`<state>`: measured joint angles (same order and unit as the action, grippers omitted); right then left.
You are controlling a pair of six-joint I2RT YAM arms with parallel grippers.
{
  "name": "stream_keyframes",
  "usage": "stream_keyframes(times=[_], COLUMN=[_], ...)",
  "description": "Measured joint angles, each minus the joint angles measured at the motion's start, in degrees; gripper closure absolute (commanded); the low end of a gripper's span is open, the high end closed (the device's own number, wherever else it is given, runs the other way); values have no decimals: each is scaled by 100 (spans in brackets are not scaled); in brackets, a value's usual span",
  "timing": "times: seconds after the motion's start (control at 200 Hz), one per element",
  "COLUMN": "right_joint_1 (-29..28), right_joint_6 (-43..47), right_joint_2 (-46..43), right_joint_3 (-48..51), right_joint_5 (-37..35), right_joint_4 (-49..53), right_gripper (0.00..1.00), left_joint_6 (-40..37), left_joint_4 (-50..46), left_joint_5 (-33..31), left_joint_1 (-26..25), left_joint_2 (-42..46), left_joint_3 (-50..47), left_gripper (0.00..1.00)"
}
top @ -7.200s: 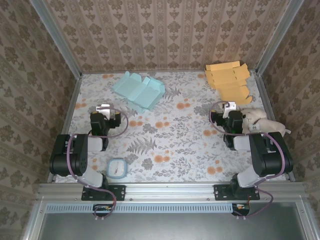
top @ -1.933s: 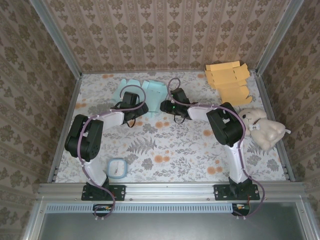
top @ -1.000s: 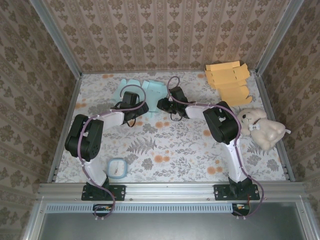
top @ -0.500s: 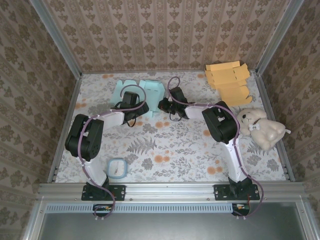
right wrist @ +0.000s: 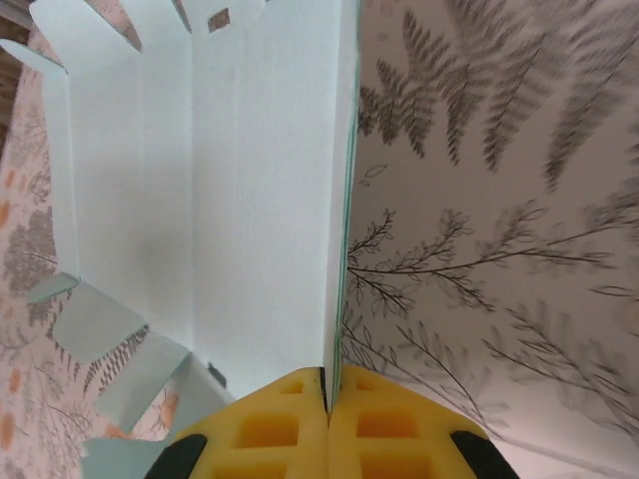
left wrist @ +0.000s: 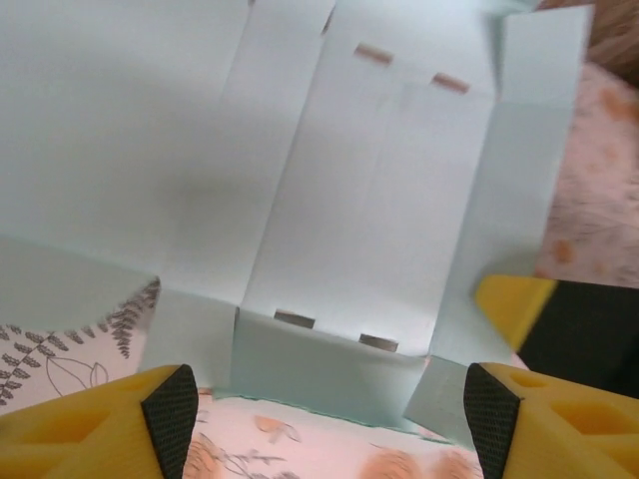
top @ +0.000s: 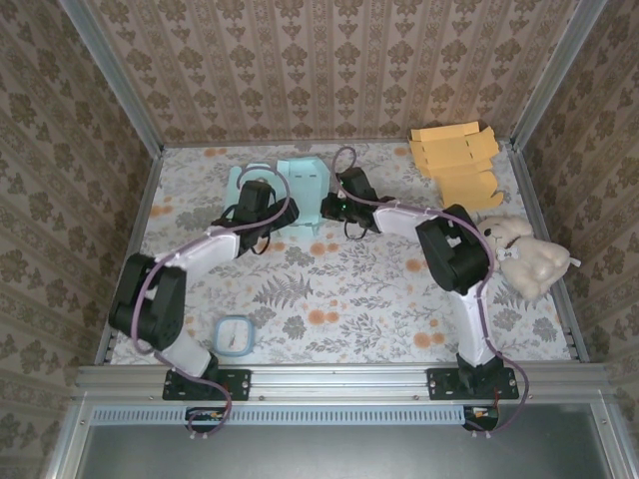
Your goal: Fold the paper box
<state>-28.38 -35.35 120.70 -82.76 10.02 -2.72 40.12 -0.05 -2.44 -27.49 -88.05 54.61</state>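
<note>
top view, box (top: 300, 185): pale teal sheet, unfolded, at the far middle of the table (top: 379, 299), right between the 2 grippers
top view, left gripper (top: 256, 188): sits over the box's left part; can't really see the jaws from up here
top view, right gripper (top: 332, 207): at the box's right edge
top view, other stuff: orange blanks (top: 454, 160) in the far right corner, teddy (top: 527, 257) by the right wall, small square dish (top: 234, 336) near the left arm's base, all well apart from the box
left wrist, box (left wrist: 339, 200): lies mostly flat, creases and 4 little slots showing, a few flaps along the near edge
left wrist, left gripper (left wrist: 329, 419): jaws spread wide, 1 yellow finger (left wrist: 100, 429) at each side, nothing between them
right wrist, right gripper (right wrist: 326, 384): yellow pads pressed together, pinching the box's edge
right wrist, box (right wrist: 200, 200): panel runs away from the pads on the left, fern-print table on the right
</note>
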Motion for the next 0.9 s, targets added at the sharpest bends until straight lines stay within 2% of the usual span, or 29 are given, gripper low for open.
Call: stream_keyframes(times=[0.13, 0.255, 0.45, 0.645, 0.775, 0.895], right_joint_1=[0, 0, -133, -216, -267, -317], right_joint_6=[776, 1696, 3340, 4315, 4618, 4780], right_joint_2=[-909, -1690, -2708, -3720, -4004, -4057], right_joint_3=[-2, -295, -761, -1049, -1349, -1401], right_joint_5=[-564, -1196, -2194, -2507, -2592, -2568], right_joint_4=[868, 1878, 3311, 4640, 5320, 5853], right_gripper=[100, 100, 100, 100, 100, 100], left_joint_6=[-251, -608, -1714, -3130, -3976, -4610], left_joint_4=[-127, -127, 369, 1386, 1687, 1729], left_joint_5=[-479, -844, -981, -411, 155, 385], left_joint_1=[-358, -393, -531, -750, -997, -1145], left_joint_2=[1001, 1718, 2592, 3082, 3053, 2879], left_joint_3=[-98, -225, -553, -1248, -1204, -922], left_gripper=[24, 22, 22, 23, 20, 19])
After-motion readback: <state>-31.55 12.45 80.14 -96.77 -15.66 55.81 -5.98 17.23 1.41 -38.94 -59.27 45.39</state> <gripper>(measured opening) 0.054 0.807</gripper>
